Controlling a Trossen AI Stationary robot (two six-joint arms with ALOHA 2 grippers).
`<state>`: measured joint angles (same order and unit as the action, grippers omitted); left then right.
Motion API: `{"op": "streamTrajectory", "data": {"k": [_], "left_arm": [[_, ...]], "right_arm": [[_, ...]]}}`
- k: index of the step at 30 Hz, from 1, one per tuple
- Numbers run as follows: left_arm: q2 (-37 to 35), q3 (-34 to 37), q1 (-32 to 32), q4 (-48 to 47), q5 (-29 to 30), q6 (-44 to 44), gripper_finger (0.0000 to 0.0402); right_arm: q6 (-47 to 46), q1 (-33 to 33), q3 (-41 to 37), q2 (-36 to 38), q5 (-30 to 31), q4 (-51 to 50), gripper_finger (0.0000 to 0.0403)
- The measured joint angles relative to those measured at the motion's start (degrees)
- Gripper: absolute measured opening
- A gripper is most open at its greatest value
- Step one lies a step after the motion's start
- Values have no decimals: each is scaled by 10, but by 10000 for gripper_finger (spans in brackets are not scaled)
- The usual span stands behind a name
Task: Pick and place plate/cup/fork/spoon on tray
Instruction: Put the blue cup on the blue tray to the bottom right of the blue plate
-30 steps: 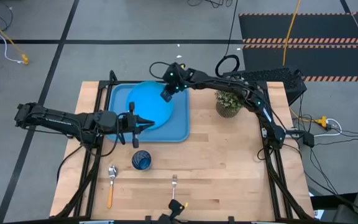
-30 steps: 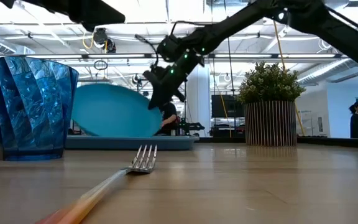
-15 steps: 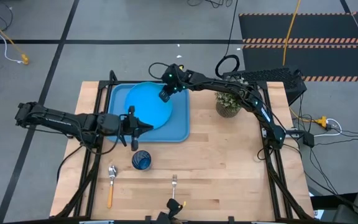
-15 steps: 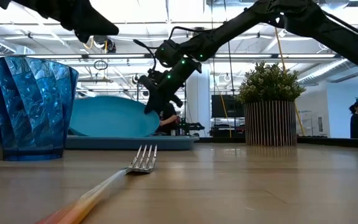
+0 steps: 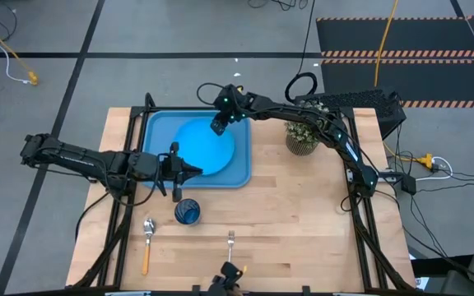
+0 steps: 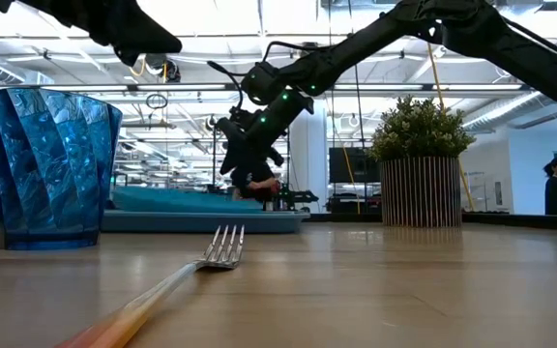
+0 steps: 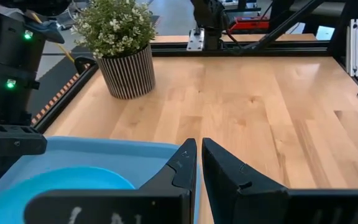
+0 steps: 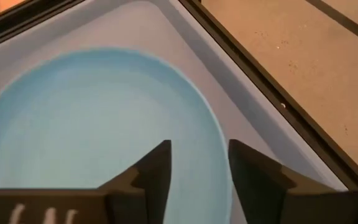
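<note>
Over the tray's [image 5: 159,131] far right part the right gripper [image 5: 219,126] hung with its fingers [image 8: 156,168] parted and nothing between them, just above the plate's [image 5: 202,148] edge. The plate lay flat inside the tray, toward its right half, and the right wrist view showed the plate's [image 8: 92,118] rim directly beneath the spread fingers, with the tray's [image 8: 185,43] wall beyond it. From table height the plate [image 6: 177,198] appeared as a low blue band inside the tray [image 6: 201,221], with the right gripper [image 6: 240,159] above its right end. The left gripper [image 5: 189,167] sat at the tray's near edge, pointing right, its fingers [image 7: 182,163] drawn together with only a thin slit between them and holding nothing; its wrist view looked past them across the bare table [image 7: 260,106] to a potted plant [image 7: 120,46]. The cup [image 5: 187,213] stood upright on the table just in front of the tray, close to the left gripper. The spoon [image 5: 147,243] lay to the cup's left near the front edge, bowl pointing away from that edge, and the fork [image 5: 231,247] lay to the cup's right, tines likewise pointing toward the tray. The plant [image 5: 303,135] stood on the table just right of the tray.
</note>
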<state>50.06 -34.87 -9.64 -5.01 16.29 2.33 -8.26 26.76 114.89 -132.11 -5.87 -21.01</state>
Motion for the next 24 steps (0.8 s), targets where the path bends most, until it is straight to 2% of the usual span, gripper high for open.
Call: {"op": "streamTrajectory", "data": {"k": [8, 12, 15, 24], "left_arm": [[0, 0, -11, 0, 0, 5, 31], [0, 0, -17, -10, -1, 11, 31], [0, 0, -17, -13, -1, 12, 31], [0, 0, -17, -13, -1, 15, 31]], "right_arm": [[21, 5, 0, 5, 8, -82, 176], [52, 5, 0, 4, 75, -155, 169], [66, 5, 0, 4, 119, -172, 167], [62, -2, -18, 4, 121, -179, 167]]}}
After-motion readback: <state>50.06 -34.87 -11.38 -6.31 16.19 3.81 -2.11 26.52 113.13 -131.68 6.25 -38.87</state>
